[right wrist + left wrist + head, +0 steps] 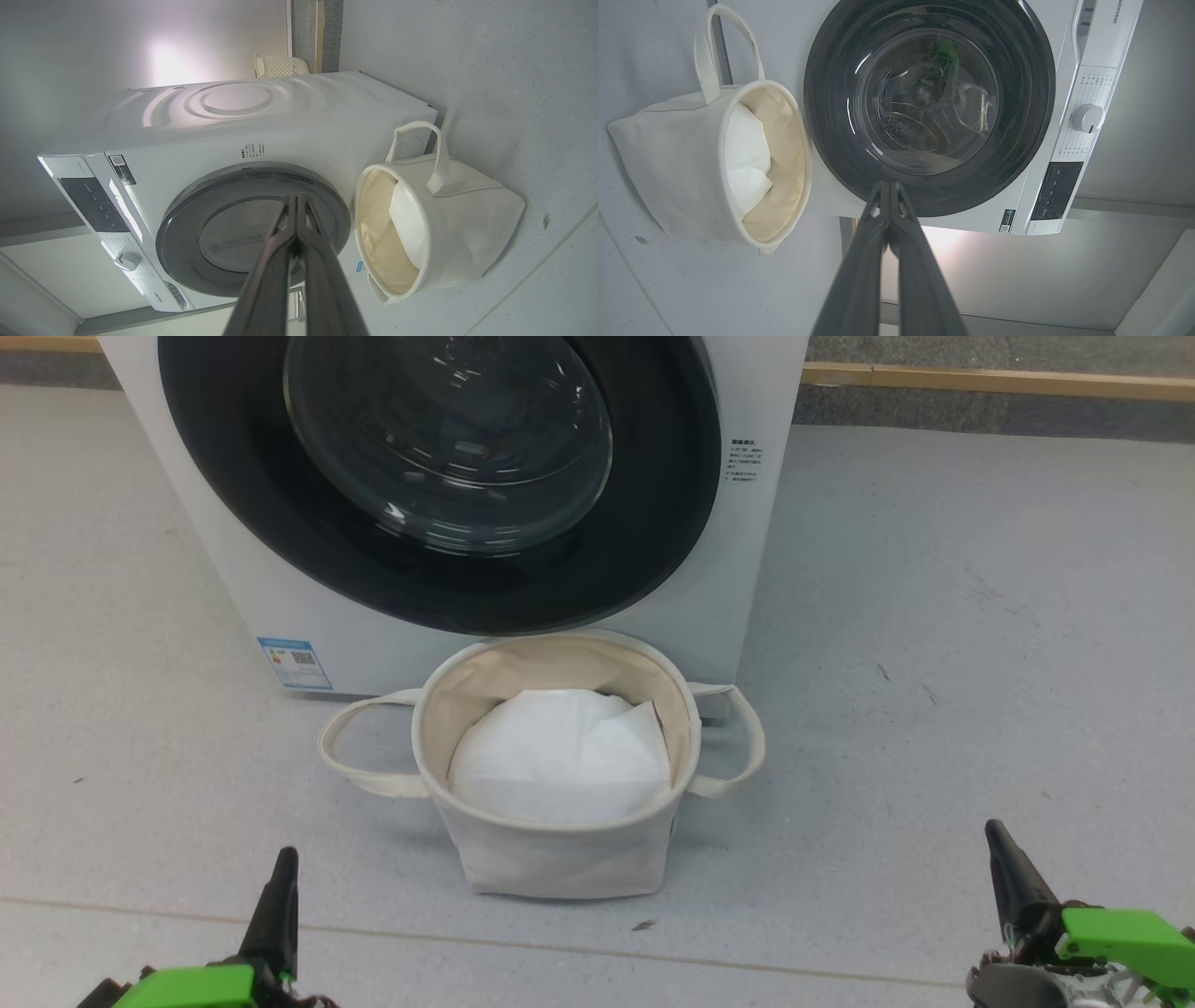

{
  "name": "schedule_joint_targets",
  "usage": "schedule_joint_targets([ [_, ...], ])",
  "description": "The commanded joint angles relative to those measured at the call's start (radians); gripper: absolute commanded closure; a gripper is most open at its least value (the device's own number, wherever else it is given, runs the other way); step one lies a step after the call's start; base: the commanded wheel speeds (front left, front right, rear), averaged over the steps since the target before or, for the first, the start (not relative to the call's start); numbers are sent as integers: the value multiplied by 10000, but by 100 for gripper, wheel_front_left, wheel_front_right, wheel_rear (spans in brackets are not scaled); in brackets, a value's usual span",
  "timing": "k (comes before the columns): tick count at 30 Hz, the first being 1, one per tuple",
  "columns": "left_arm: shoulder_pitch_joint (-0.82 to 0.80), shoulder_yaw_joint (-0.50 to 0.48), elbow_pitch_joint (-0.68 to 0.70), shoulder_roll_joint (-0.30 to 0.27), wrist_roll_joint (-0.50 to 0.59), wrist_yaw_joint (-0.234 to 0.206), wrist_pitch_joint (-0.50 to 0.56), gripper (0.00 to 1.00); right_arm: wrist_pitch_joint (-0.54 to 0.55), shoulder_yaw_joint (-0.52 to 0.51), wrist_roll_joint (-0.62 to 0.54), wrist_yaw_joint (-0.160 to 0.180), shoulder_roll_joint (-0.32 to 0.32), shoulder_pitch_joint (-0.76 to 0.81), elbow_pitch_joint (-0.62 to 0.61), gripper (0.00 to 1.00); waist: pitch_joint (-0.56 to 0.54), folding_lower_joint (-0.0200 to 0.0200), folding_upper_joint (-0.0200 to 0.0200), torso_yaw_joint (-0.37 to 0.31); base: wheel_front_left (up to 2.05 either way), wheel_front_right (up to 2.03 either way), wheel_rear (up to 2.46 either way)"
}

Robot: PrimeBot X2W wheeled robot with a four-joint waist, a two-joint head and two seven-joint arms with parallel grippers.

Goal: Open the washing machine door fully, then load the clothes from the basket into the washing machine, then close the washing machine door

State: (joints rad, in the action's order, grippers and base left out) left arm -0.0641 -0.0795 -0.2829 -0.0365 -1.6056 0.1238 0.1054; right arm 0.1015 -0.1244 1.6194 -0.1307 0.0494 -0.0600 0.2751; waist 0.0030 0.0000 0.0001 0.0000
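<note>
**Left gripper** (pixel 285 863): two long dark fingers pressed together, nothing between them; green housing behind. It is well above the grey floor (pixel 934 616), apart from everything listed. In its wrist view (pixel 888 185) the closed tips point at the lower rim of the door.

**Right gripper** (pixel 997 840): fingers together, empty, well apart from the left gripper. In its wrist view (pixel 295 197) the tips point at the door.

**Basket** (pixel 560 868): cream canvas tub, upright, two loop handles. It stands ahead of both grippers, between their lines and out of their touch. A white sheet (pixel 560 756) lies inside.

**Washing machine** (pixel 747 569): white front-loader, beyond the basket from the grippers. The basket stands close against its lower front; contact cannot be told. Blue sticker (pixel 294 663) at the bottom corner nearer the left gripper; knob (pixel 1087 118) on the control strip.

**Door** (pixel 233 523): glossy black rim, clear bulging glass, lying flat against the machine's front, shut.
</note>
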Motion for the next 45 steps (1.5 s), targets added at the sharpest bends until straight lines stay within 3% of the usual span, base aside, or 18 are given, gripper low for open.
schedule_joint_targets([
  [1,-441,-341,376,-137,-32,69,76,100,63,173,-53,0,63,-475,-305,100,0,0,-1,0,0,0,0],
  [45,-441,-340,377,-137,-32,69,76,100,93,135,-85,0,36,-479,-303,100,0,0,-1,0,0,0,0],
])
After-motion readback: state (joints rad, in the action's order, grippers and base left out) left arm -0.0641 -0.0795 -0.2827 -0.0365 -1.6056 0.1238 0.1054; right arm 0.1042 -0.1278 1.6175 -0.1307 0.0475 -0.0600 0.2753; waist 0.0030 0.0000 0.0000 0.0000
